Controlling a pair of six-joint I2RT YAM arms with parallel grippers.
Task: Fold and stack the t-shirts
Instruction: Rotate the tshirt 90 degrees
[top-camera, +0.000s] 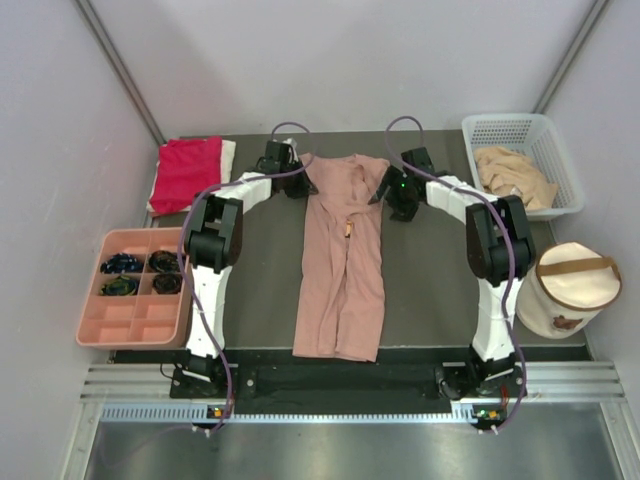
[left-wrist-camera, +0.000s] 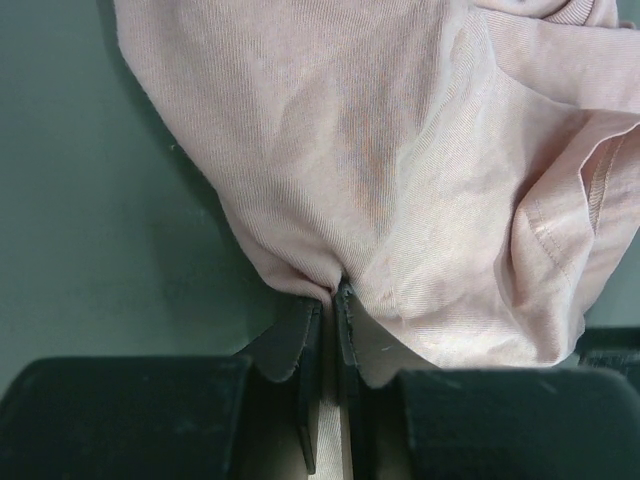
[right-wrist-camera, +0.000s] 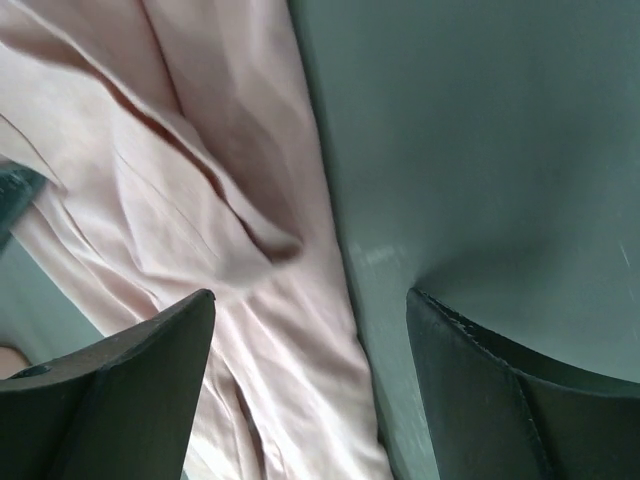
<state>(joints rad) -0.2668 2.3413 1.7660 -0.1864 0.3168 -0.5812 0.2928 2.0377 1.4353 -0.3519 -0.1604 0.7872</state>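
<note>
A dusty-pink t-shirt (top-camera: 342, 260) lies lengthwise down the middle of the dark table, folded into a long strip. My left gripper (top-camera: 298, 172) is at its far left corner, shut on a pinch of the pink cloth (left-wrist-camera: 330, 285). My right gripper (top-camera: 388, 192) is open at the far right edge of the shirt; one finger is over the pink cloth (right-wrist-camera: 200, 230), the other over bare table (right-wrist-camera: 470, 180). A folded red shirt (top-camera: 186, 172) lies on a white one (top-camera: 228, 155) at the far left. A tan shirt (top-camera: 512, 176) sits in the white basket (top-camera: 556, 142).
A pink divided tray (top-camera: 140, 290) with dark small items stands at the left. A round cream bag with a brown strap (top-camera: 570, 288) stands at the right, near the right arm. Grey walls close in the table on three sides.
</note>
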